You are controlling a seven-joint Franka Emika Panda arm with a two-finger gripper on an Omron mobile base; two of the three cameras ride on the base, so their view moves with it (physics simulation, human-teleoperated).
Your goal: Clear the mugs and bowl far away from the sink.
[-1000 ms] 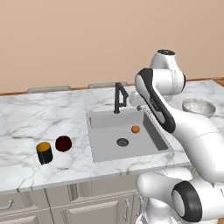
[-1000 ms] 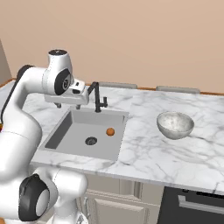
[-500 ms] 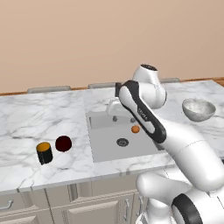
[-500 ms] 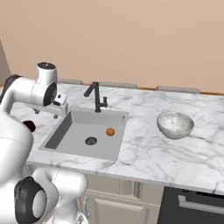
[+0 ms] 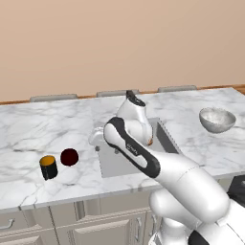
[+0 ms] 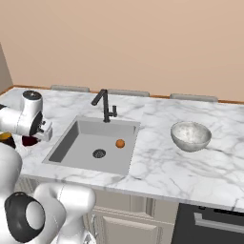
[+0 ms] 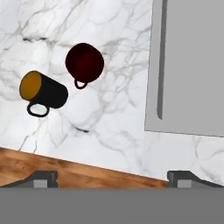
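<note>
Hovering over the counter (image 5: 28, 129) left of the sink (image 6: 90, 143), the gripper (image 7: 112, 177) has its jaws wide apart and empty. Hand view: the red mug (image 7: 85, 62) and black mug (image 7: 43, 92) stand near each other on the marble, well beyond the fingertips (image 7: 43, 178) and toward the left one, untouched. The bowl (image 6: 190, 136) sits on the counter on the sink's far side, well apart from both mugs.

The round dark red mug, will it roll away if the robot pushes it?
Probably not: the round dark red mug stands upright on the marble counter, so it should slide. Its rounded sides could slip between fingers. Its small loop handle might catch and turn it.
</note>
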